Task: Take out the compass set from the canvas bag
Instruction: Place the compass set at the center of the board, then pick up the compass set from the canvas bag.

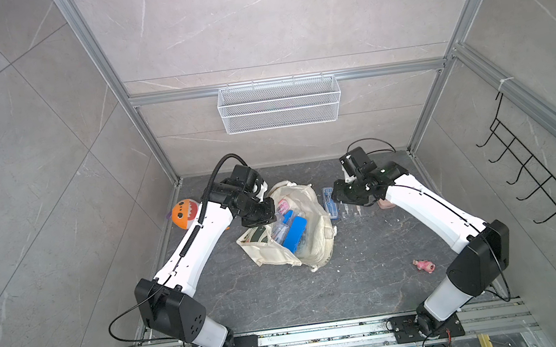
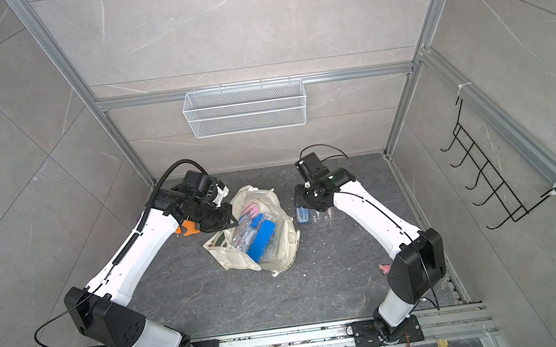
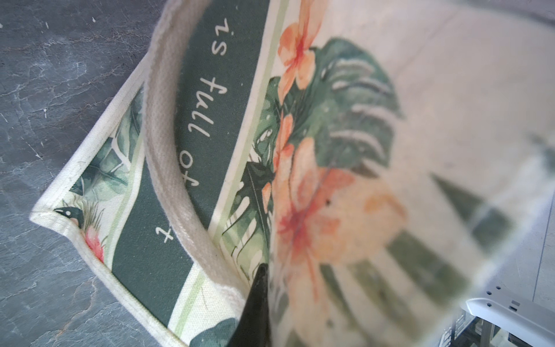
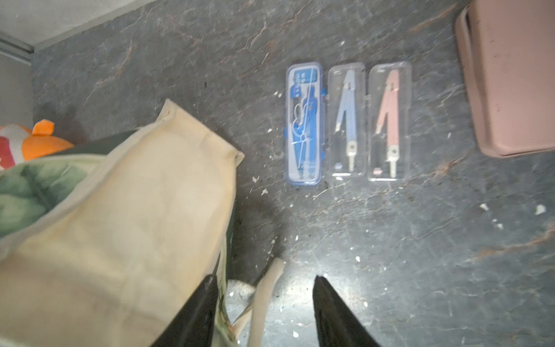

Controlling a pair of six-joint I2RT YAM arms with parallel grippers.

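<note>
The dark stone tabletop (image 1: 285,299) sits inside grey tiled walls. The canvas bag (image 1: 319,245) lies slumped at its middle, between the two arms. Its mouth gapes, and a blue case (image 1: 294,231) and some clear cases show inside. The left gripper (image 1: 271,211) is clamped on the cloth of the bag's rim, beside a handle. Three compass sets (image 4: 347,120) in slim cases lie side by side on the table just beside the bag. The right gripper (image 4: 264,279) hovers next to the bag over a loose handle strap, its jaws apart and grasping nothing. An orange plush toy (image 1: 185,214) sits behind the left arm. A pink box (image 4: 516,75) lies near the cases.
</note>
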